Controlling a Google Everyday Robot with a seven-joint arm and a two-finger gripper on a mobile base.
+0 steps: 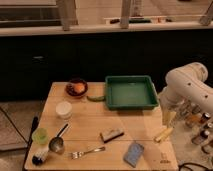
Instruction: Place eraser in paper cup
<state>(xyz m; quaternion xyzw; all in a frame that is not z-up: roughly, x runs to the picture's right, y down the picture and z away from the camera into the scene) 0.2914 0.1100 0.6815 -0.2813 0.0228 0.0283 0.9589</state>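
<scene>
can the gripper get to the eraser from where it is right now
Probably yes. The gripper hangs over one end of the table, and the eraser lies flat in the open near the middle. The fork and blue-grey pad lie close but apart from it; nothing tall stands between.

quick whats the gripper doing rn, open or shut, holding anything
Gripper: open, holding nothing; it hangs over the right side of the table, and the eraser lies apart on the tabletop.

One each — eraser (111,134), paper cup (64,109), fork (86,151), spoon (58,143), green tray (131,93), bowl (76,88), blue-grey pad (133,153) — and one gripper (167,119) above the table's (90,125) right edge.
</scene>
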